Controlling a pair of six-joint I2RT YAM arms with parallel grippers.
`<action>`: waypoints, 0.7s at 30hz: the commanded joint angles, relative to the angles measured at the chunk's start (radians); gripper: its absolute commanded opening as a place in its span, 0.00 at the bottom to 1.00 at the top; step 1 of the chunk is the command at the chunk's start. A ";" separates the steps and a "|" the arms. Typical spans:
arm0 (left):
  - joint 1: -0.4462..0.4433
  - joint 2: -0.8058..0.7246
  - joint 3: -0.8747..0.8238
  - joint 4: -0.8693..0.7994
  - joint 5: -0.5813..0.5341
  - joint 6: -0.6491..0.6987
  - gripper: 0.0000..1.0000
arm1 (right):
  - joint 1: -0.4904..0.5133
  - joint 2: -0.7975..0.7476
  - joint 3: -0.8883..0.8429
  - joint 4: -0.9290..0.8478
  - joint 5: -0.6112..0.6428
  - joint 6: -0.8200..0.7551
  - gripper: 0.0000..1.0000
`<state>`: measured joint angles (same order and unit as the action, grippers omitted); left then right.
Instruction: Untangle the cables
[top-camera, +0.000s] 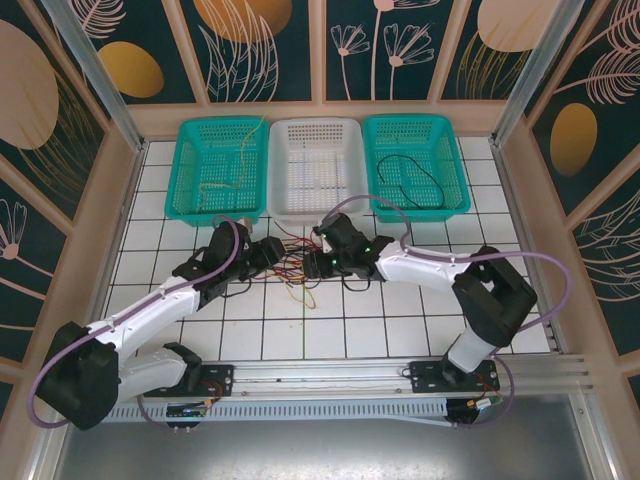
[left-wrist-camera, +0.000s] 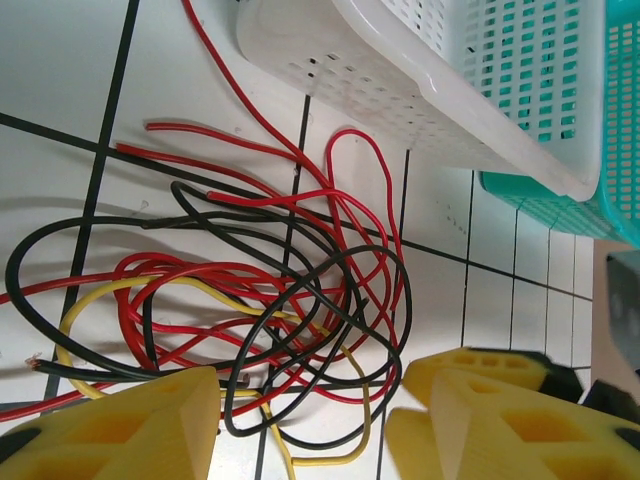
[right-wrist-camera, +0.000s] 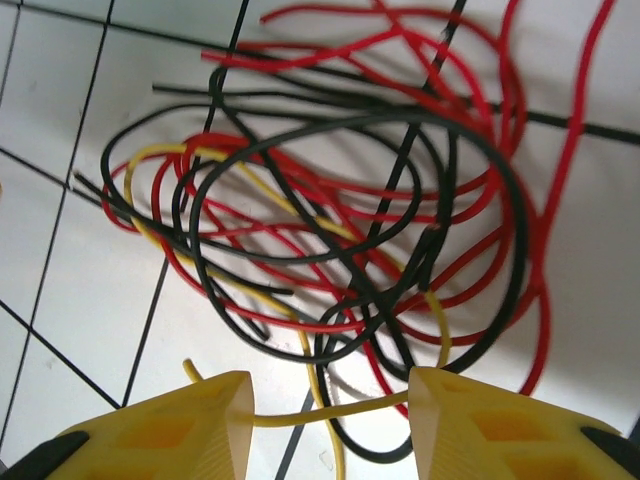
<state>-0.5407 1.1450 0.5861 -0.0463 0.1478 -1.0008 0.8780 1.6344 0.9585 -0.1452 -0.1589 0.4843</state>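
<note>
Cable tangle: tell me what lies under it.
White tiled table shows through loops of the cables. Where strands cross, lower ones are covered, so the bottom cable cannot be told.

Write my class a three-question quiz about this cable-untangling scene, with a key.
1. True or false: the white basket stands between the left teal basket and the right teal basket.
2. What colour is the cable in the right teal basket? A red, B black, C yellow.
3. Fill in: in the right wrist view, a ___ strand crosses the gap between the fingers of the right end effector.
Key: 1 true; 2 B; 3 yellow.
</note>
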 joint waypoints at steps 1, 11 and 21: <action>0.014 -0.013 -0.011 0.031 0.001 -0.026 0.58 | 0.015 0.040 0.044 -0.012 0.012 -0.015 0.45; 0.030 -0.018 -0.005 0.041 0.018 -0.012 0.58 | 0.018 0.064 0.116 -0.112 0.114 -0.060 0.29; 0.030 0.015 -0.014 0.077 0.047 -0.016 0.57 | 0.007 0.089 0.137 -0.159 0.158 -0.084 0.35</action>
<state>-0.5167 1.1500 0.5808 0.0006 0.1761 -1.0084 0.8898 1.7050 1.0569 -0.2630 -0.0422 0.4236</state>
